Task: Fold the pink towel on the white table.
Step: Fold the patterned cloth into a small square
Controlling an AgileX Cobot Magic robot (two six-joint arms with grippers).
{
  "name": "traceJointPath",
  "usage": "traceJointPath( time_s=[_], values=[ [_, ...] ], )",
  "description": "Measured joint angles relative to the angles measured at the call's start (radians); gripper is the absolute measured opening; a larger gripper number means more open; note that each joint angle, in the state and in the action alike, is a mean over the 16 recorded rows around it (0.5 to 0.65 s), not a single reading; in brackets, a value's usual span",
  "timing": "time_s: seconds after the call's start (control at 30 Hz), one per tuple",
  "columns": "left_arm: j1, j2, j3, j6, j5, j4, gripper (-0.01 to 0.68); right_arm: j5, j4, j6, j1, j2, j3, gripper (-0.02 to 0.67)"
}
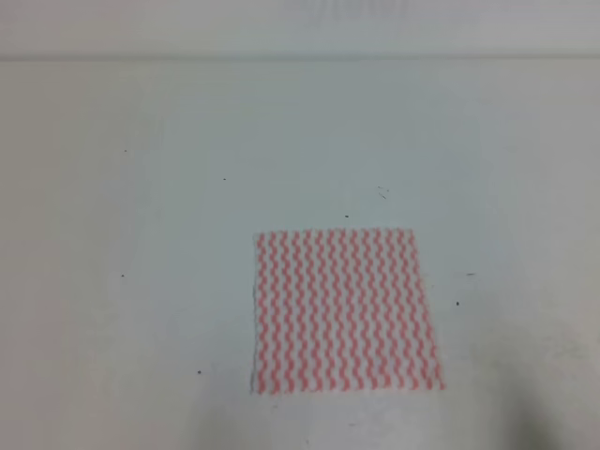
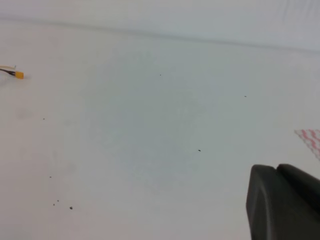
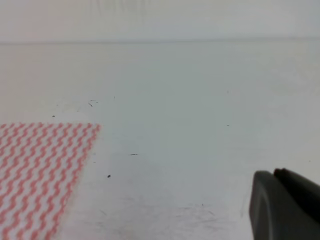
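Note:
The pink towel lies flat and spread out as one rectangle on the white table, right of centre and near the front. Neither gripper shows in the exterior high view. In the left wrist view the left gripper is a dark block at the bottom right, its two parts lying together with no gap, and a towel corner peeks in at the right edge. In the right wrist view the right gripper looks the same at the bottom right, well right of the towel. Both hold nothing.
The table's far edge runs across the top of the exterior high view. A thin wire with an orange tip lies at the left edge of the left wrist view. Small dark specks dot the tabletop.

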Motion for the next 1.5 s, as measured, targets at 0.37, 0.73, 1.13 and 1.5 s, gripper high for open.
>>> traceJointPath(
  time_s=[0.37,0.73,1.13,1.5],
  values=[
    [0.000,0.000,0.000,-0.013,-0.051,-0.031,-0.005,-0.016,0.114,0.000,0.000,0.000,-0.002,-0.018],
    [0.000,-0.005,0.005,-0.090,-0.200,-0.301,-0.004,-0.123,0.492,0.000,0.000,0.000,-0.002,-0.018],
    [0.000,0.008,-0.015,-0.133,-0.252,-0.486,-0.005,-0.156,0.773,-0.001,0.000,0.001,-0.006,-0.018],
    [-0.001,0.190,-0.172,-0.086,-0.084,-0.455,-0.006,-0.022,0.648,-0.003,0.000,0.118,-0.126,-0.018]
  ],
)
